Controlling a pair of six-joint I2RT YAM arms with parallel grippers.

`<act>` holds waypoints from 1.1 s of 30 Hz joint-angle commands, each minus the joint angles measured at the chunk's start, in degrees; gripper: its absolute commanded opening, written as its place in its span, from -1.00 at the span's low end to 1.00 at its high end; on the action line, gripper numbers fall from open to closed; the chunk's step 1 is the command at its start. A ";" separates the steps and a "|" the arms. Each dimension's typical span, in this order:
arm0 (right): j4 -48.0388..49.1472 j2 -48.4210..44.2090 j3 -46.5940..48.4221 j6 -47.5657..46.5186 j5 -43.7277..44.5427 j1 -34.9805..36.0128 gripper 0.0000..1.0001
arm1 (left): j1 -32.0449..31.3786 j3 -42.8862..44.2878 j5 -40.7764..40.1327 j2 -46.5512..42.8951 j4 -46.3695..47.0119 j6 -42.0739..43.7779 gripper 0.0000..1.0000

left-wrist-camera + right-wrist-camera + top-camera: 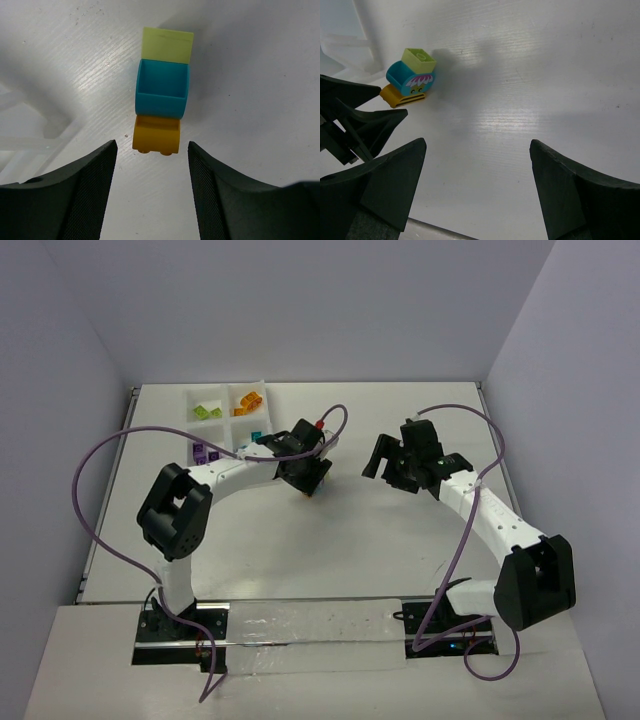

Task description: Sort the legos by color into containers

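Note:
A clump of three legos lies on the table: a lime brick (pixel 167 45), a teal brick (pixel 162 92) and an orange brick (pixel 156 134) in a row. My left gripper (pixel 151 145) is open right at it, and the orange end sits just between the fingertips with a gap on each side. The right wrist view shows the same clump (pixel 410 80) with a printed face on the teal brick. My right gripper (pixel 477 144) stands open over bare table, to the right of the clump. The tray's containers (pixel 228 390) hold lime legos (pixel 208 412), orange legos (pixel 250 400), purple legos (pixel 205 452) and a teal one (pixel 255 435).
The tray's translucent rim (pixel 30 142) lies close on the left of my left gripper. Purple cables loop over both arms. Grey walls close the table at the back and on both sides.

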 commanded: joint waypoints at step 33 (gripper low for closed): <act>14.50 -6.21 1.81 -15.82 -37.04 -0.97 0.87 | 10.11 8.06 66.17 -6.90 -15.25 7.98 -1.00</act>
